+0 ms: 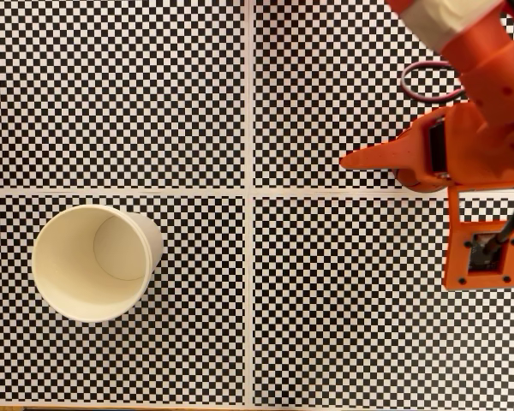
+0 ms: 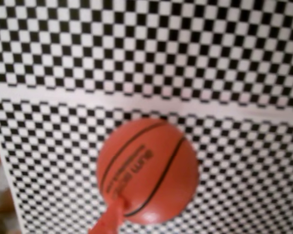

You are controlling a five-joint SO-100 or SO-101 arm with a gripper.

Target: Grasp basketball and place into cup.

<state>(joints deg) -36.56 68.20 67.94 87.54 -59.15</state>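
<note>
the ball (image 2: pixel 147 170) sits on the checkered mat (image 1: pixel 325 300), right under the orange gripper (image 1: pixel 385 163). in the wrist view one finger (image 2: pixel 110 219) pokes up against the near side of the ball. i cannot tell if the fingers are apart or together. the cup (image 1: pixel 92 262) stands upright, well apart to the left in the fixed view, with open mat between them.

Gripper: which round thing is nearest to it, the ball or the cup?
The ball: a finger reaches its edge in the wrist view. The cup stands far left in the fixed view.
</note>
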